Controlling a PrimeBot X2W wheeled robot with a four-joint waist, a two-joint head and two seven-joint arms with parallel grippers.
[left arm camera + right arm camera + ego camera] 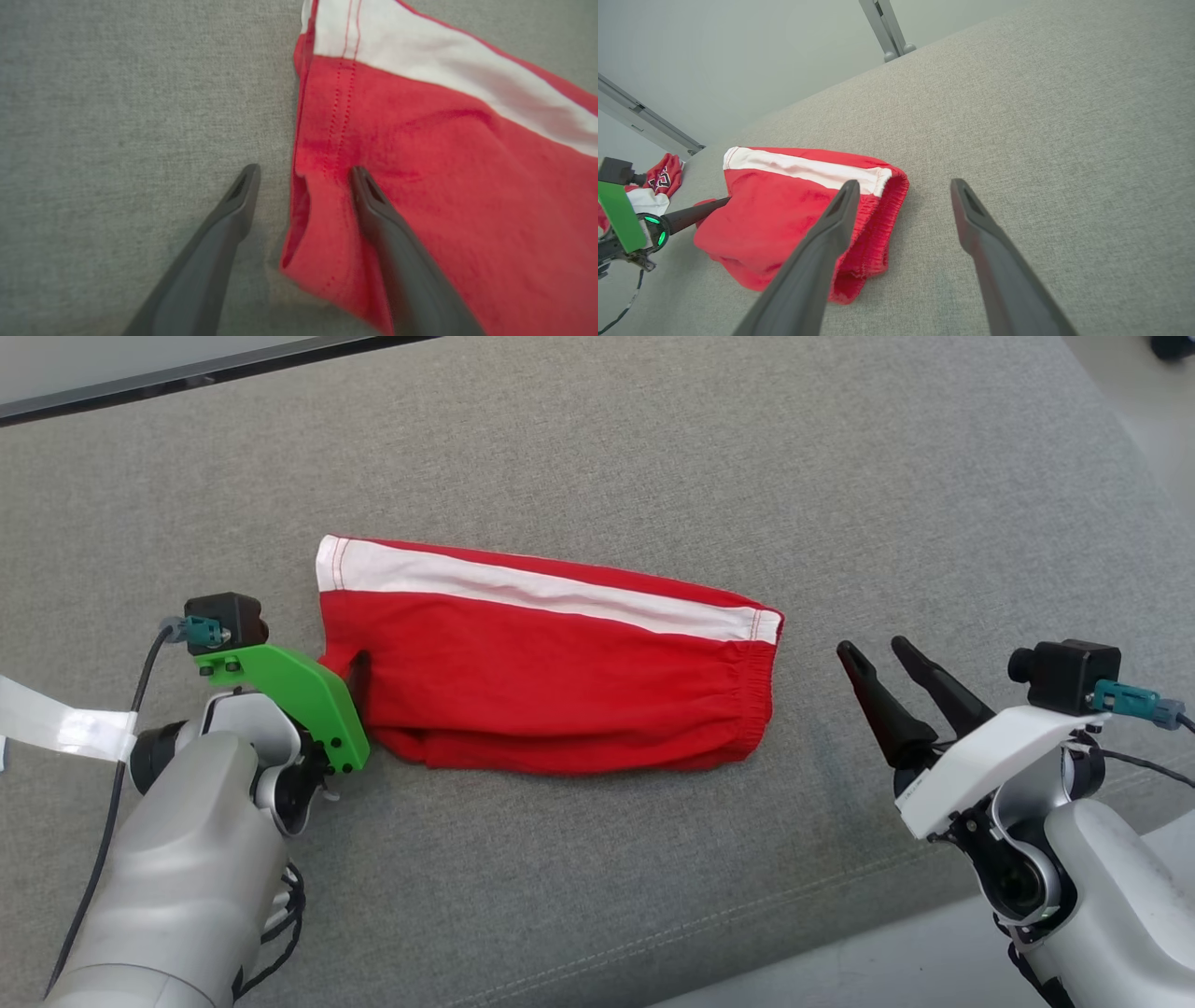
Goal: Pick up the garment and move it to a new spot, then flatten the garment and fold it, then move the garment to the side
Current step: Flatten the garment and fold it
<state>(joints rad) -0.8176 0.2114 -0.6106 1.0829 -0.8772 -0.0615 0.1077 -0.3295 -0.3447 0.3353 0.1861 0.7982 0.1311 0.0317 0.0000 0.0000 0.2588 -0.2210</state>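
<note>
The garment [551, 681] is a pair of red shorts with a white side stripe, lying folded in the middle of the grey cushion [597, 448]. My left gripper [356, 676] is at its left hem, mostly hidden under the green camera mount. In the left wrist view the left gripper [304, 170] stands open astride the garment [444, 186] edge, with one finger [233, 210] over bare cushion and the other on red cloth. My right gripper [873, 646] is open, a short way right of the elastic waistband. It hovers there [904, 183] holding nothing.
The cushion's front edge [840, 943] runs diagonally at the lower right, with pale floor beyond. A dark strip [187, 373] borders the back left. Another red and white cloth [663, 179] lies on the cushion beyond my left gripper, near metal frame rails [887, 28].
</note>
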